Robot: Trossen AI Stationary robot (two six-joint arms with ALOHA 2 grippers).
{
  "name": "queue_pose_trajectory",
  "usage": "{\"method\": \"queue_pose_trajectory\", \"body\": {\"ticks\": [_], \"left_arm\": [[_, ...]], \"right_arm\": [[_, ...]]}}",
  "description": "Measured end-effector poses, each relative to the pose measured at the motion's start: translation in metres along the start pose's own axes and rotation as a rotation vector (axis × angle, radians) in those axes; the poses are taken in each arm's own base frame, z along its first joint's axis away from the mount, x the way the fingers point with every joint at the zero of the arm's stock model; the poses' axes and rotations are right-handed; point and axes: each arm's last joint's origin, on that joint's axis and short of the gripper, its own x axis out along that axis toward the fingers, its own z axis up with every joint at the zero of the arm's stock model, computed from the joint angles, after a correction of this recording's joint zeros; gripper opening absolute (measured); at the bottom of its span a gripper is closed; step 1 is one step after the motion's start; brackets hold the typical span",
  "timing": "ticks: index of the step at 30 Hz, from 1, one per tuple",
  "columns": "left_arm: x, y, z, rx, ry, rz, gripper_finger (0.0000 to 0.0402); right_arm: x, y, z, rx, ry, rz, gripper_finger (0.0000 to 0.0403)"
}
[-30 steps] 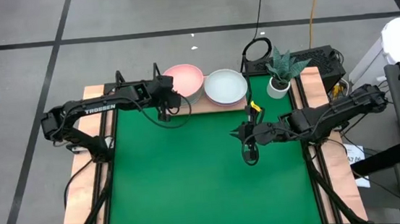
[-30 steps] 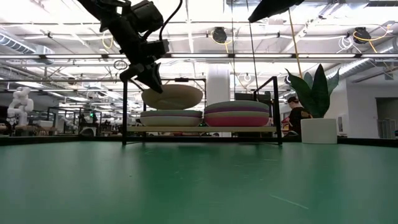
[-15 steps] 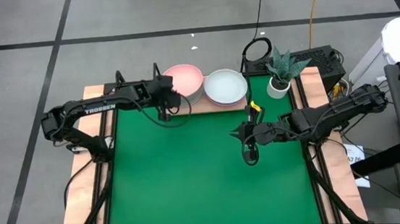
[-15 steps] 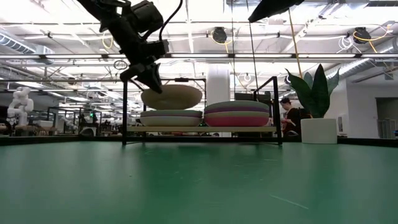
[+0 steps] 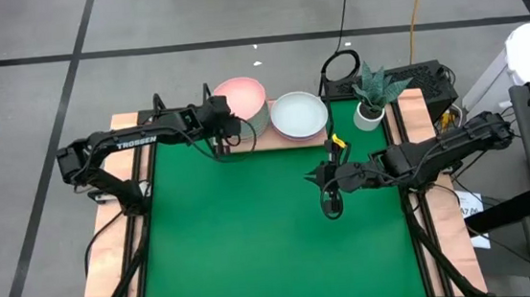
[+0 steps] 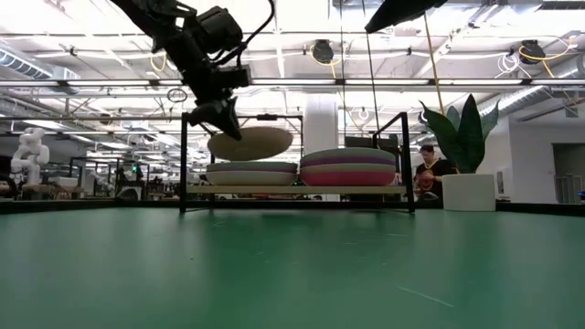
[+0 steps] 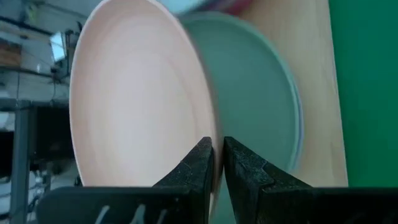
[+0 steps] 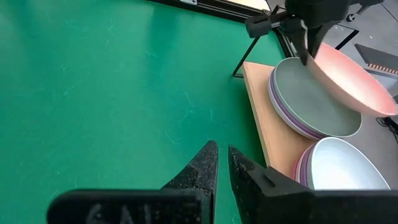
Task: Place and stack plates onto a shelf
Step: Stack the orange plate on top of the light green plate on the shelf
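At upper centre-left of your high view, the left gripper (image 5: pixel 219 109) pinches the rim of the salmon plate (image 5: pixel 240 97), held tilted above the shelf's (image 5: pixel 263 143) left stack (image 6: pixel 250 173). At centre-right, your right gripper (image 5: pixel 332 201) hangs closed, empty, over the green mat (image 5: pixel 253 236).

Left arm stretched across table's far left edge, elbow bent, wrist raised high. Left gripper (image 5: pixel 225 123) up in air, fingers (image 7: pixel 202 165) pinched together on rim of pink plate (image 5: pixel 239 96), carrying it tilted. Right arm folded in from right side, right gripper (image 5: pixel 331 200) high over table, fingers closed, empty, waiting.
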Motion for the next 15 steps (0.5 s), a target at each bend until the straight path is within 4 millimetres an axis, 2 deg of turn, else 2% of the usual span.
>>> {"method": "queue_pose_trajectory", "body": {"ticks": [15], "left_arm": [[0.0016,-0.0081,0.0015,0.052,0.011,-0.047,0.0048]], "right_arm": [[0.0000,0.0000,0.0000,0.000,0.000,0.000,0.0022]]}}
